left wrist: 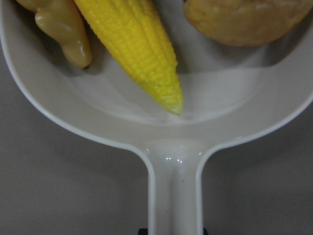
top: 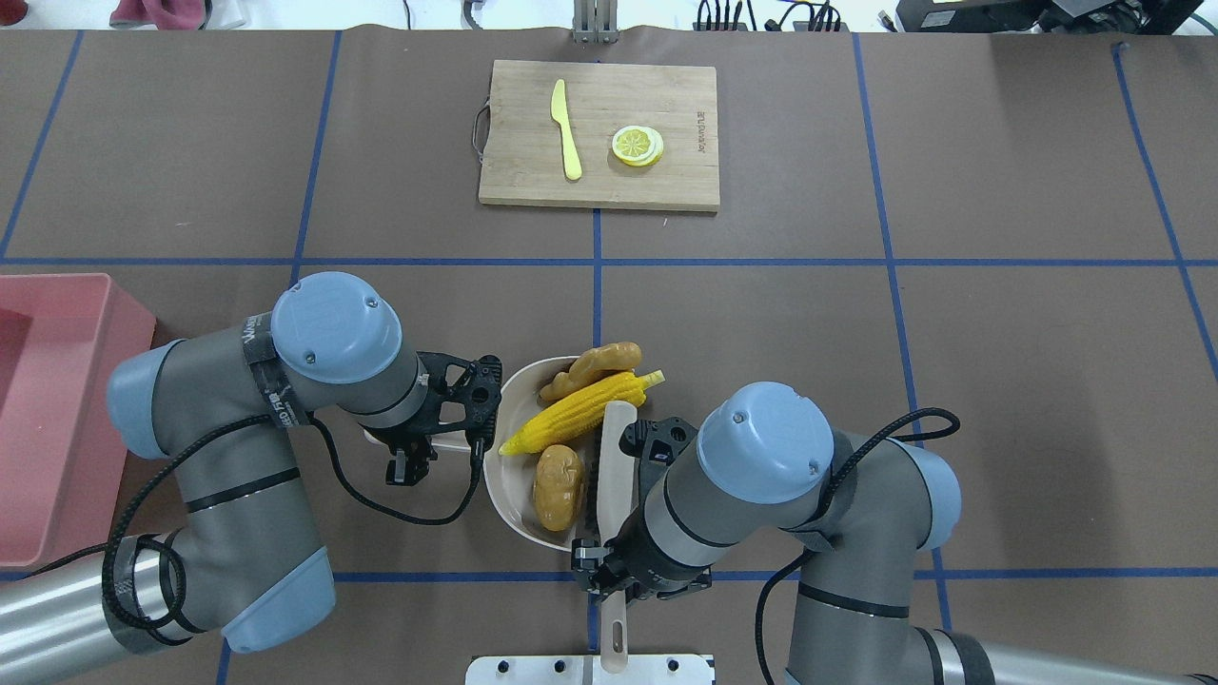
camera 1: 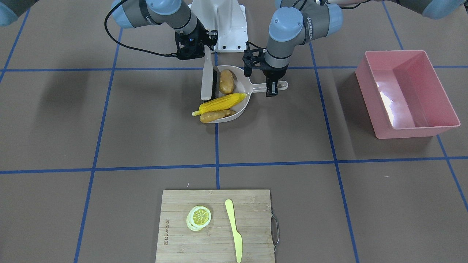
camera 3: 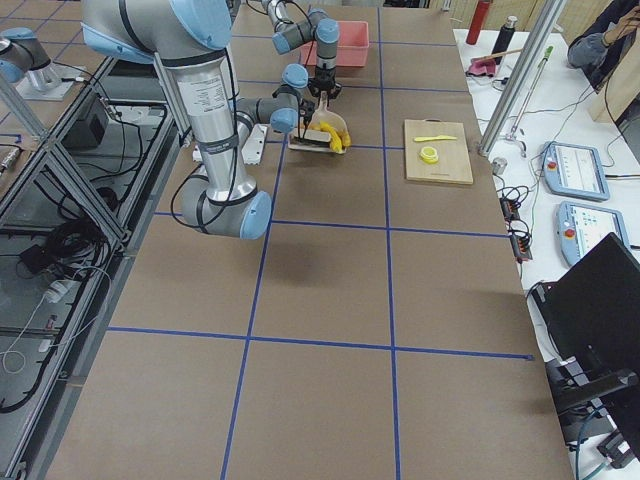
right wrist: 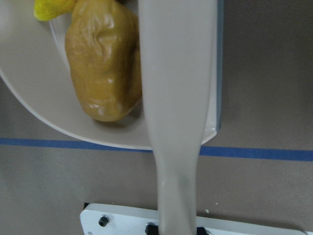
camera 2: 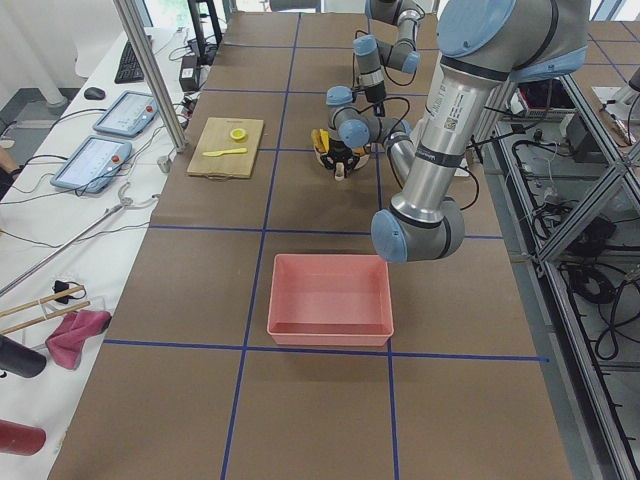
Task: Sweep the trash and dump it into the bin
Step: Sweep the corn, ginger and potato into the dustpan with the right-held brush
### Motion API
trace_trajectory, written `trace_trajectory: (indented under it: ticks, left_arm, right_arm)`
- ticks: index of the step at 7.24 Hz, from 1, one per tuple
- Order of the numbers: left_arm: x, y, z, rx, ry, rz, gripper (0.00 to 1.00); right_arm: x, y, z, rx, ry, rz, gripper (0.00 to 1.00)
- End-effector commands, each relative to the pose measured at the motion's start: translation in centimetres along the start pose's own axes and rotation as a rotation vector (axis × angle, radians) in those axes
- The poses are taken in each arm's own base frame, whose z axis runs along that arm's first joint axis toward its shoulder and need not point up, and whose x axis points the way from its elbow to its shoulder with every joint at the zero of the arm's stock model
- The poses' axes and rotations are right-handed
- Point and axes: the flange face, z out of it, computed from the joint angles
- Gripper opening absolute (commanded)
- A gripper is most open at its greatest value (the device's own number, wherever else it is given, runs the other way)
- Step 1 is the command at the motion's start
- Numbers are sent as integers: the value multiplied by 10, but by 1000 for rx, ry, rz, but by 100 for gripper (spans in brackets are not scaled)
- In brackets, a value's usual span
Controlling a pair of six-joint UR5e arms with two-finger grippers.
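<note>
The beige dustpan (camera 1: pixel 244 105) lies on the table and holds the brown potato (camera 1: pixel 226 81), the yellow corn cob (camera 1: pixel 221 103) and the tan ginger root (camera 1: pixel 214 116). The corn and ginger poke out over the pan's open mouth. My left gripper (camera 1: pixel 271 92) is shut on the dustpan handle (left wrist: pixel 175 196). My right gripper (top: pixel 609 576) is shut on the handle of a beige brush (camera 1: pixel 208 78), which stands along the pan's edge beside the potato (right wrist: pixel 102 73). The pink bin (camera 1: pixel 406 91) stands far off on my left, with nothing showing inside.
A wooden cutting board (camera 1: pixel 215 226) at the far side carries a lemon slice (camera 1: pixel 199 216) and a pale yellow knife (camera 1: pixel 234 230). The white robot base plate (camera 1: pixel 226 25) is just behind the dustpan. Blue tape lines cross the brown table.
</note>
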Motion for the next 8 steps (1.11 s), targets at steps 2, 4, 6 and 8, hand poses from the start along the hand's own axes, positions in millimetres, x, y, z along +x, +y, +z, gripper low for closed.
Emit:
trace_trajectory:
  ticks: [2, 4, 6, 8]
  left_arm:
    - [5, -3, 3, 0, 8, 8, 0]
    - [6, -3, 3, 2, 7, 9, 0]
    - [6, -2, 3, 2, 7, 10, 0]
    - [6, -3, 1, 10, 4, 13, 0]
  right_arm:
    - [-9, 5, -1, 0, -7, 22, 0]
    - [-4, 3, -12, 3, 5, 35, 0]
    - [-4, 10, -42, 11, 33, 60, 0]
    - [23, 6, -69, 36, 46, 70, 0]
